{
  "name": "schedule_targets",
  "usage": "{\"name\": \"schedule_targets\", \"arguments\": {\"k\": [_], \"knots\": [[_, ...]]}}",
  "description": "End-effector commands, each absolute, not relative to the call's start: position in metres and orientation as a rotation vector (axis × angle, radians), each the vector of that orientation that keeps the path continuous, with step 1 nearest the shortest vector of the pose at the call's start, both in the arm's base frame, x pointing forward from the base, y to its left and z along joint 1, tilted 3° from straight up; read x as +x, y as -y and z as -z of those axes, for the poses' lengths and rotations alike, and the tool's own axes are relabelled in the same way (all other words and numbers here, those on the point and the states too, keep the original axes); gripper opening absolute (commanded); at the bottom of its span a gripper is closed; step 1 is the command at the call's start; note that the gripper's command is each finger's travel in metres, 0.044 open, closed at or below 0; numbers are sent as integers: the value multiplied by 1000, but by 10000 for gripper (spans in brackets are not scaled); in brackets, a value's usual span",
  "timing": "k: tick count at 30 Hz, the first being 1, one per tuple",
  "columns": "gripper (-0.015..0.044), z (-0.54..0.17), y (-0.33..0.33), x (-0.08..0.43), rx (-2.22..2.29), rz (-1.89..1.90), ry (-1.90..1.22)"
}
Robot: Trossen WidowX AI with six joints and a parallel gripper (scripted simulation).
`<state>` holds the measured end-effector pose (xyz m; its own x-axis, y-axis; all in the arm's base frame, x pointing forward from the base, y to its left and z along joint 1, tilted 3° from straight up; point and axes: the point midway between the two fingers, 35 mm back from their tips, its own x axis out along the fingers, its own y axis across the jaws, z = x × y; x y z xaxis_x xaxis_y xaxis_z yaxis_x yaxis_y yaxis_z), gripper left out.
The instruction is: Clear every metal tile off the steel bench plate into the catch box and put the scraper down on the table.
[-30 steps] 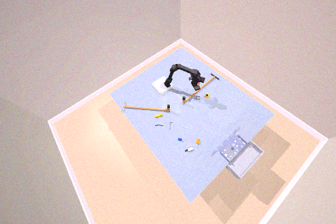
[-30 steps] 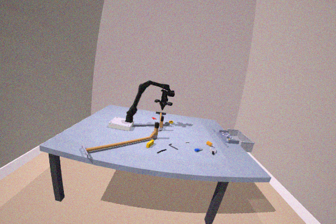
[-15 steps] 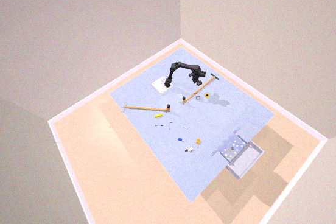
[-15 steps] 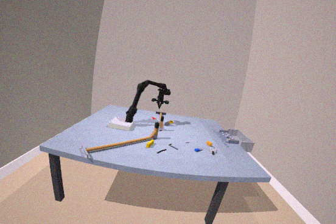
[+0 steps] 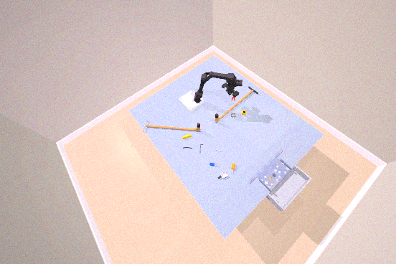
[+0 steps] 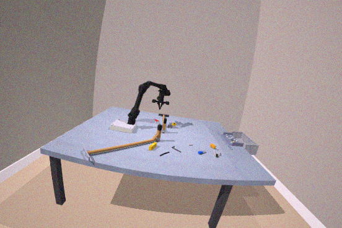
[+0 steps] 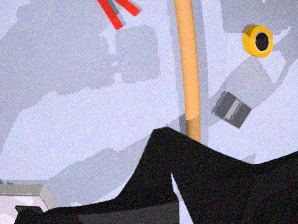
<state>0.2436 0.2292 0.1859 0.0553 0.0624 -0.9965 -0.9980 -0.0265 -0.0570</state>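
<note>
My gripper [image 5: 229, 92] [image 6: 160, 108] is shut and empty, raised above the table. One long tool [image 5: 232, 107] [image 7: 189, 65] with an orange shaft and a dark crosswise head lies below it. Another long tool [image 5: 172, 128] [image 6: 121, 147] with an orange shaft and a pale head lies nearer the table's long edge. Each has an upright dark grip. Small pale, dark and orange tiles [image 5: 274, 175] are spread over the steel plate [image 5: 273, 164]. The catch box [image 5: 297, 194] [image 6: 253, 149] adjoins the plate at its far end. Its floor looks bare.
Red-handled pliers [image 5: 233, 98] [image 7: 111, 14], yellow tape [image 5: 244, 112] [image 7: 247, 41] and a small grey block [image 5: 233, 115] [image 7: 232, 110] lie near the dark-headed tool. A yellow block [image 5: 186, 136] [image 6: 152, 146], blue item [image 5: 211, 164] [image 6: 201, 152] and orange item [image 5: 233, 166] [image 6: 213, 146] lie farther along.
</note>
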Motion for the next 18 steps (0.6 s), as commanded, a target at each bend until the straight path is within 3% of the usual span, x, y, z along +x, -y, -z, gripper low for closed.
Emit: {"name": "schedule_targets", "arguments": {"k": [1,18], "knots": [[0,-179,-230,244,-1221,-1221,-1106],[0,-137,-238,252,-1221,-1220,-1106]]}}
